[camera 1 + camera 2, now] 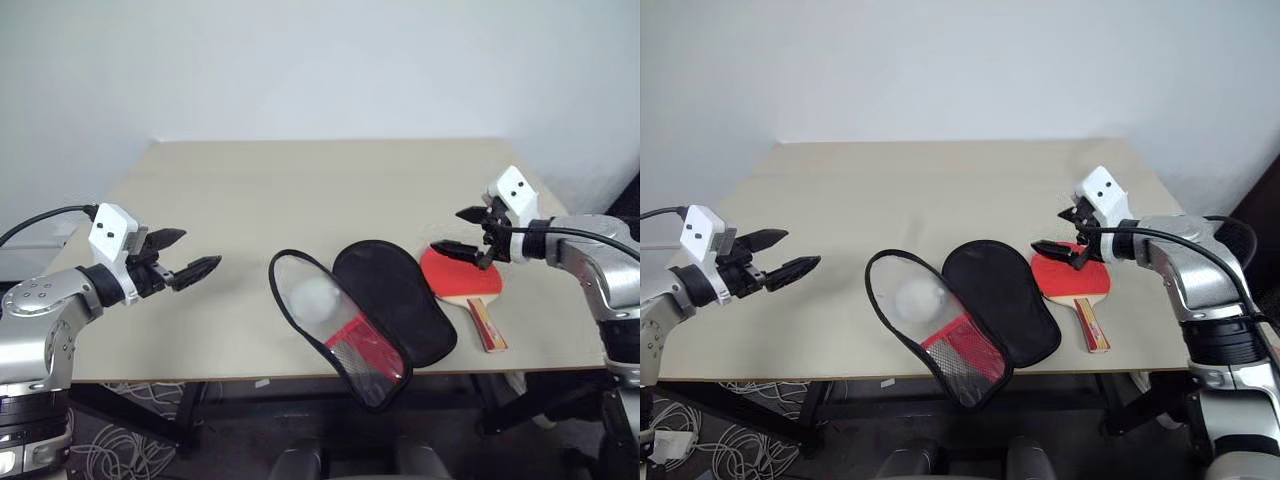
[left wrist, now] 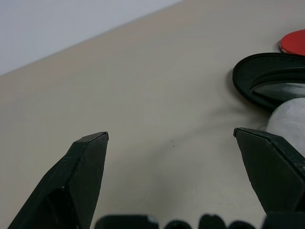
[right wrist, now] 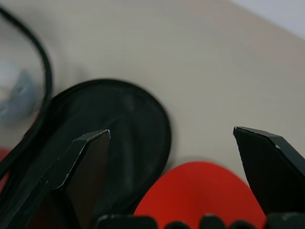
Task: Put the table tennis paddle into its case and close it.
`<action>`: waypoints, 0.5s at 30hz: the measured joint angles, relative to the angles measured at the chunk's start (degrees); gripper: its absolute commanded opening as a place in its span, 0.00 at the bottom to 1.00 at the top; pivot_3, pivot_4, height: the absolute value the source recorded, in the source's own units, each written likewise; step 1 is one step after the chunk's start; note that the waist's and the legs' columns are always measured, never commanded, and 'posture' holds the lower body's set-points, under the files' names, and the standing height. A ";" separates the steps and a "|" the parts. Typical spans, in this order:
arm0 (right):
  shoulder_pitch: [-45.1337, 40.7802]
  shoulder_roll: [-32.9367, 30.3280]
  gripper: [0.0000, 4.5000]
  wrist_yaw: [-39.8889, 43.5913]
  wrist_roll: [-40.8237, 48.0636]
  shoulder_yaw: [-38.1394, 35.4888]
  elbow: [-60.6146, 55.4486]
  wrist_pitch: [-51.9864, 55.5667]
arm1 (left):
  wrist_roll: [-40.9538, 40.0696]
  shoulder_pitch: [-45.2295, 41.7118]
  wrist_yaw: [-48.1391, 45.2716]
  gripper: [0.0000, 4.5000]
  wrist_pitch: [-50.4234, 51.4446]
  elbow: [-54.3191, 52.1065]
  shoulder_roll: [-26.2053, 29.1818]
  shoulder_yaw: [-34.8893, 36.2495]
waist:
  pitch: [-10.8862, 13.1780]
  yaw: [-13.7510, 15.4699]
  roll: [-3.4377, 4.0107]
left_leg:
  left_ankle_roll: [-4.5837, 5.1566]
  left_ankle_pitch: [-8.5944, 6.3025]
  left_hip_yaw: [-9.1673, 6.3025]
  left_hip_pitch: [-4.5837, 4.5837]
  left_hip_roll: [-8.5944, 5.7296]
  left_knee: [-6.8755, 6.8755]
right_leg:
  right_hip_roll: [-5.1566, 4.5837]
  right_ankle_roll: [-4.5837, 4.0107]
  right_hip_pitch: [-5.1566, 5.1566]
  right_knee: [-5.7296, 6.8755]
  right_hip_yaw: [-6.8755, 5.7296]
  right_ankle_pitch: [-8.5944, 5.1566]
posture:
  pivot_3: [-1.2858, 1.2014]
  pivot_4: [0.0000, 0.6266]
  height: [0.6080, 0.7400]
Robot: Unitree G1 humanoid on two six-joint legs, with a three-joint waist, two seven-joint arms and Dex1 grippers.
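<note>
The table tennis paddle [image 1: 459, 277] lies flat on the beige table [image 1: 330, 190] near its right edge, red face up, its tan handle pointing toward the front edge. Just to its left the case [image 1: 390, 298] lies unzipped and spread wide, its black-lined half touching or slightly overlapping the paddle's rim, its other half (the mesh one, with red showing through) reaching the front edge and hanging a little over it. A small white ball [image 1: 312, 296] sits in that mesh half.

The right gripper [image 1: 464, 231] hovers over the paddle's face with its two black fingers apart, holding nothing. The left gripper [image 1: 192, 253] hangs above the table's left edge, well apart from the case, fingers likewise spread and empty.
</note>
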 measured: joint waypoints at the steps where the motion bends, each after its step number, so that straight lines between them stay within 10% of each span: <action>1: 0.72 -0.69 1.00 1.38 0.25 0.20 -0.31 -0.68 | 0.00 0.00 -0.01 1.00 0.00 0.06 0.00 0.00 | 0.00 -0.01 -0.01 | 0.00 0.00 -0.02 -0.01 0.01 0.00 | 0.00 0.00 0.02 0.01 0.01 0.00 | 0.52 0.00 0.96; 15: 7.77 -4.05 1.00 -2.88 -0.55 0.46 -8.25 6.41 | 0.32 -0.54 -1.53 1.00 -0.69 2.81 -0.82 -1.26 | 0.05 0.06 -0.10 | 0.00 0.00 -0.10 -0.02 0.01 0.01 | -0.04 0.02 0.01 0.05 0.12 0.00 | 0.52 0.00 0.96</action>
